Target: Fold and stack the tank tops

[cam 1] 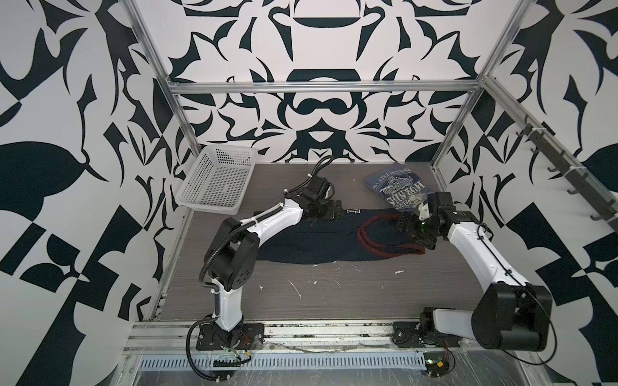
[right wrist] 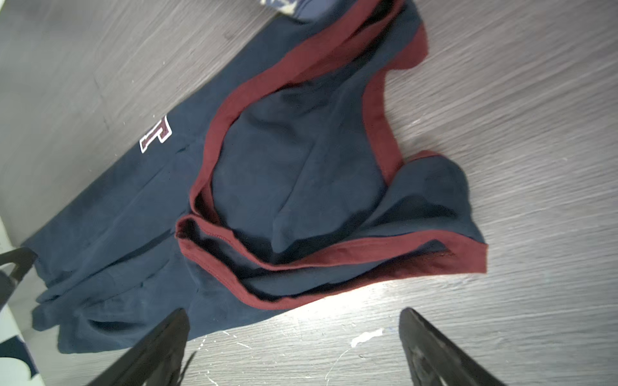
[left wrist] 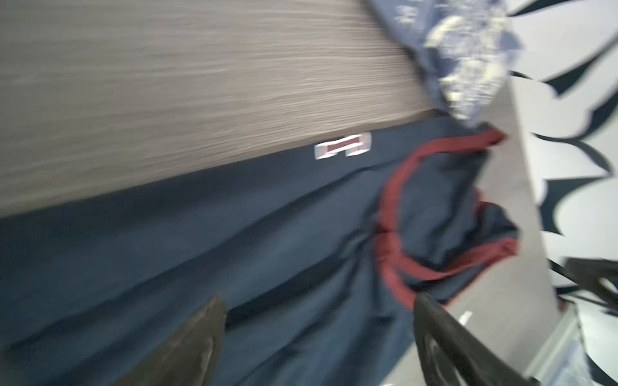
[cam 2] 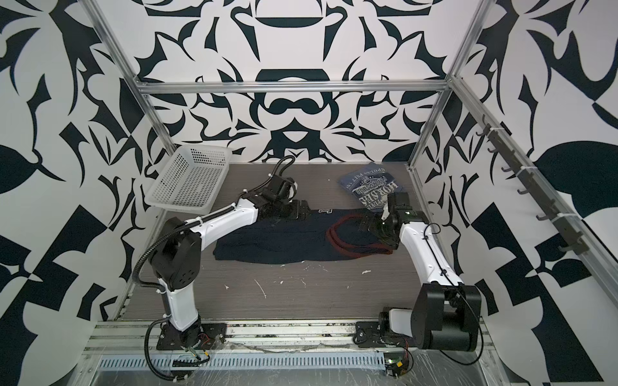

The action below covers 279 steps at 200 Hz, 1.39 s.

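Two tank tops lie on the grey desk (cam 1: pixel 334 300). The larger, the navy tank top (cam 1: pixel 317 244), sprawls across the middle with its red-trimmed straps bunched at the 3 o'clock end. At 10 o'clock a white basket (cam 1: pixel 207 209) sits tilted. At 1 o'clock lies the slate-blue tank top (cam 1: pixel 394 187), print up, meeting the navy one's far edge. The left gripper (left wrist: pixel 317 310) hovers over the navy top's 12 o'clock edge, jaws apart and empty. The right gripper (right wrist: pixel 292 314) hovers by the straps, jaws spread, holding nothing.
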### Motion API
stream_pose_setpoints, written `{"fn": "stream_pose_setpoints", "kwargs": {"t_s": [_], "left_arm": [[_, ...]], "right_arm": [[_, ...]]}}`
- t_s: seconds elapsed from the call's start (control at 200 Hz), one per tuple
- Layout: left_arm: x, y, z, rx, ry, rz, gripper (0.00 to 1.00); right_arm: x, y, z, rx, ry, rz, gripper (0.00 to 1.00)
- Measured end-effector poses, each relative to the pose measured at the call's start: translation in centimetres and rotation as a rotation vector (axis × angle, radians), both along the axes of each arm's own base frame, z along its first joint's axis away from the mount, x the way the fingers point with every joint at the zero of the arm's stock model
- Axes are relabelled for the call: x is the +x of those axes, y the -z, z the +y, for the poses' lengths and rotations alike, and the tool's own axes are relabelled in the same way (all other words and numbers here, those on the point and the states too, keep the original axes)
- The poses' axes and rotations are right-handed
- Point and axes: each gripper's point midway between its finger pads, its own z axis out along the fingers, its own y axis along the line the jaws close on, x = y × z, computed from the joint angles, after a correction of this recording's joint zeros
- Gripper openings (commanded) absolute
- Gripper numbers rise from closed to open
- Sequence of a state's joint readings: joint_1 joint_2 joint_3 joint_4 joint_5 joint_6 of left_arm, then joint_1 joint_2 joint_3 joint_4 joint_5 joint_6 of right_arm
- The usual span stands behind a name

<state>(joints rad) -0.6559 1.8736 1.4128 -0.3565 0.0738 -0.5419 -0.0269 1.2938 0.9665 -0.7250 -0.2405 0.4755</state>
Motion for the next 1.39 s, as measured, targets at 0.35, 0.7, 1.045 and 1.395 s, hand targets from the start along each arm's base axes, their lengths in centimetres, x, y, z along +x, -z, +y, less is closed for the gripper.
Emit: {"fn": "stream_pose_setpoints", "kwargs": {"t_s": [0.35,0.7,1.045,1.395], "left_arm": [[0.8,6.4,13.0,0.150,-0.228,0.115,0.89],[-0.4,8.8,16.1,0.195,-0.298,0.134,0.89],[-8.3,9.2,14.0,0.181,-0.331,0.101,0.87],[-18.4,9.4,7.6,0.114,-0.233,0.094,0.87]], "right_arm": [[0.4,4.9,2.4,-0.088,-0.086,0.136,1.00],[4.1,10.1,2.0,-0.208,-0.108,0.265,1.00],[8.9,10.6,11.5,-0.331,-0.374,0.234,1.00],[13.7,10.4,22.4,-0.345,-0.611,0.132,1.00]]}}
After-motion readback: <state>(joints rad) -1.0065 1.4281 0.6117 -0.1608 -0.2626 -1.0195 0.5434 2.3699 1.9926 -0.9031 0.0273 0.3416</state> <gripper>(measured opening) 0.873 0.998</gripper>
